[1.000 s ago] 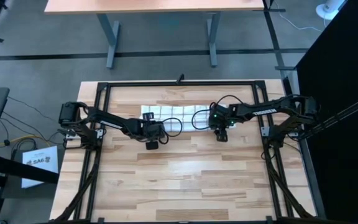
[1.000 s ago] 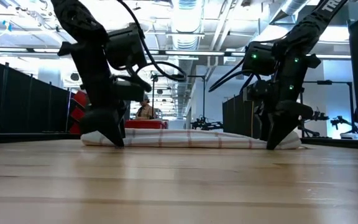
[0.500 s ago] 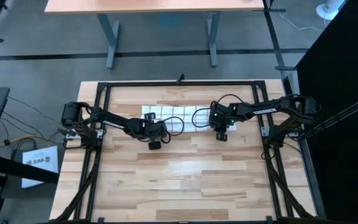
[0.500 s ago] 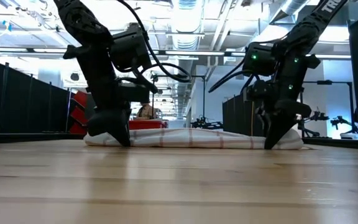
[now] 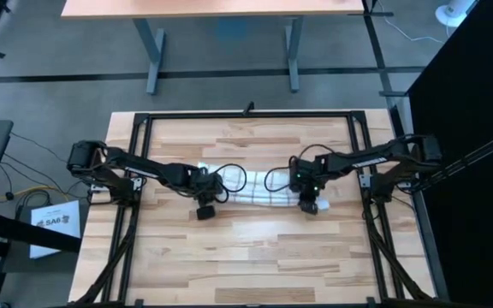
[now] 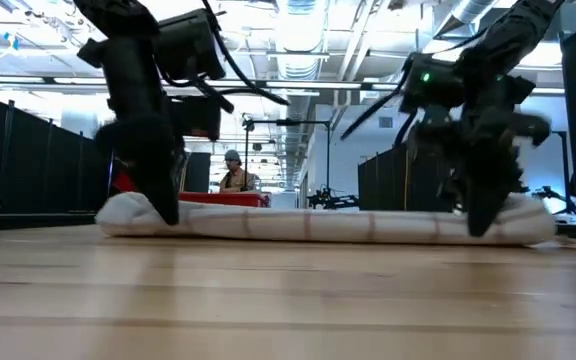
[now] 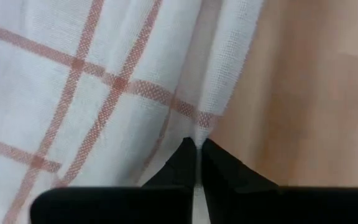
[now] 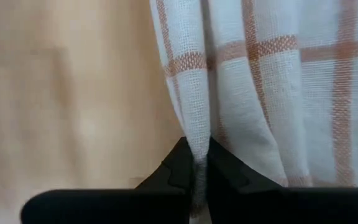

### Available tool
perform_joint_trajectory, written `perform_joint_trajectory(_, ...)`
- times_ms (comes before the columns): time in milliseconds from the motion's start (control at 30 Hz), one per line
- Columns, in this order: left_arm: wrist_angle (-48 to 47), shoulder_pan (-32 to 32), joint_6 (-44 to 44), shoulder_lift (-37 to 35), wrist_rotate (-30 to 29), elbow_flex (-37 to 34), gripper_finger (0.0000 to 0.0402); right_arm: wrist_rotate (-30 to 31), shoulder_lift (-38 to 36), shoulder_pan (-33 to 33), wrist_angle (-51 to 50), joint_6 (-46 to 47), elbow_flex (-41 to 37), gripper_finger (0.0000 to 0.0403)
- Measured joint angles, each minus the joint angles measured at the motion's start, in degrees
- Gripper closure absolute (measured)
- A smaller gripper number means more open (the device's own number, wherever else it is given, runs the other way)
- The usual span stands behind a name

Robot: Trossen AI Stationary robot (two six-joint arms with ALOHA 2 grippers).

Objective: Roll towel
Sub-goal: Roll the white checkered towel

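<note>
Lying as a long folded band across the middle of the high view, the towel [image 5: 259, 188] is pinched at both ends: the left gripper [image 5: 210, 195] nips a fold at its left end, the right gripper [image 5: 308, 198] one at its right end. White cloth with thin reddish grid lines bunches between each pair of pressed-together fingertips. Bare wooden table [image 5: 246, 257] spreads wide below the band.

White towel [image 7: 92, 93] crossed by a thin reddish-orange grid; pale wood-plank table [image 5: 255, 257]; black end effector fingers [image 8: 179, 165].
</note>
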Motion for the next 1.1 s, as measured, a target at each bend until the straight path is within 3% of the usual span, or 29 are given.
perform_joint_trajectory(233,-2.39,3.61,0.78,-5.36,13.16,0.04,0.0400,-3.82,-10.97,2.05,-2.92,12.12,0.04,0.0389)
perform_joint_trajectory(400,-2.10,10.75,6.29,-8.41,13.58,0.00,0.0400,-2.45,-15.71,-2.95,-5.91,15.05,0.09,0.0389)
perform_joint_trajectory(600,2.61,21.37,14.44,-5.35,13.86,0.07,0.0400,-2.52,-10.17,-10.98,-4.53,11.87,-2.61,0.0389)
perform_joint_trajectory(833,7.66,30.58,19.45,1.12,21.30,0.05,0.0401,-10.26,-1.60,-18.79,-0.68,7.26,-3.96,0.0389)
perform_joint_trajectory(1100,8.23,37.54,22.30,2.91,24.26,0.09,0.0401,-14.49,-0.30,-26.12,-0.10,3.01,-3.87,0.0389)
